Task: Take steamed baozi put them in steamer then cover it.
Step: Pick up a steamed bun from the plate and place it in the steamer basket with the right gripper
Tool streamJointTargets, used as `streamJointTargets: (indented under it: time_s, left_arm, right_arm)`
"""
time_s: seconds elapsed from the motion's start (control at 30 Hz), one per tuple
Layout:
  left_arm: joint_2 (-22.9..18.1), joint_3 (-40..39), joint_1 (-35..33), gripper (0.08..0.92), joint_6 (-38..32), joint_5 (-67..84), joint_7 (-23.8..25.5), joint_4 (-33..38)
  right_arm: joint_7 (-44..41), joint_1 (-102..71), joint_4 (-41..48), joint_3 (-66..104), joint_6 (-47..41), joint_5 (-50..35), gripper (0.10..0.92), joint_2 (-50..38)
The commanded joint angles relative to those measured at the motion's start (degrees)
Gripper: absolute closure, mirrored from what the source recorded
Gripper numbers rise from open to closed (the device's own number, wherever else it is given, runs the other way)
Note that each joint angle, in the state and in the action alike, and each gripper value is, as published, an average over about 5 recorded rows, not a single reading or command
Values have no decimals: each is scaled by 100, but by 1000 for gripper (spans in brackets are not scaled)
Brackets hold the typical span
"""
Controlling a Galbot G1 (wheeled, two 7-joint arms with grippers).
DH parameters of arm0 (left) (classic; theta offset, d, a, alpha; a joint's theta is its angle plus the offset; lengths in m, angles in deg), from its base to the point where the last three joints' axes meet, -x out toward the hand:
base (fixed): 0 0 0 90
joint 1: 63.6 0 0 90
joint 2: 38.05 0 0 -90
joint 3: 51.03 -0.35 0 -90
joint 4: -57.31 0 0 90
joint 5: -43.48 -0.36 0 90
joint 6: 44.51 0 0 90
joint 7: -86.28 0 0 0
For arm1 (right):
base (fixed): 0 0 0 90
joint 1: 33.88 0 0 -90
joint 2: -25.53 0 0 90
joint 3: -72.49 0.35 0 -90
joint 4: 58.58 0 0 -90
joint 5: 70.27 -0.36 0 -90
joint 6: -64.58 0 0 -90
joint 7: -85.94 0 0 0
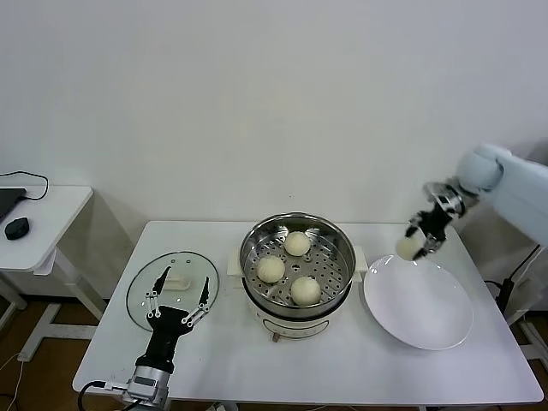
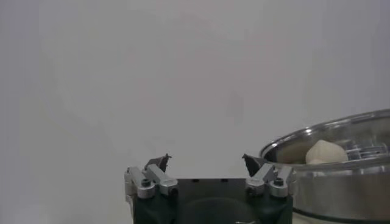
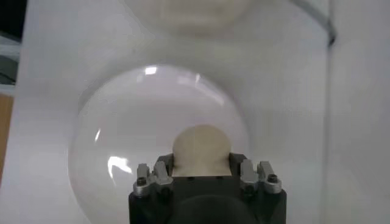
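Three cream-white dough buns [image 1: 288, 267] sit inside the round steel steamer [image 1: 342, 274]; the right gripper [image 1: 418, 239], jaws clamped on the fourth bun [image 1: 406, 248], hangs above the flat white plate [image 1: 428, 317] beside it. Next move: carry this bun over the basket and release. Left gripper [image 1: 177, 301] idles, jaws apart, over the clear glass lid [image 1: 141, 282].

Bright even light, soft shadows; glare on plate [image 3: 122, 140]; wrist views blurry.

A plain lab or office room — bare white wall [image 1: 257, 94], white table [image 1: 214, 360], side desk [image 1: 51, 214] with a mouse [image 1: 16, 228].
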Motion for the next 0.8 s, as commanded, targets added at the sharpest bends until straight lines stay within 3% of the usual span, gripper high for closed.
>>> streamJointTargets:
  time_s: [0.03,0.33,0.8]
  left_arm:
    - [11,-23,10,177,-1,-3,0,4]
    - [14,-32,15,177,-17,3,-15,3]
    - [43,41,5,177,-55,43,-47,-31]
  right_arm:
    - [133,1731,-1265,-1451,-646,-1513,397,806]
    - [595,1316,-1285,-1601,-901,-1659,405,1595]
    - [857,449,-776,-1556,-996,-1175,406,1896]
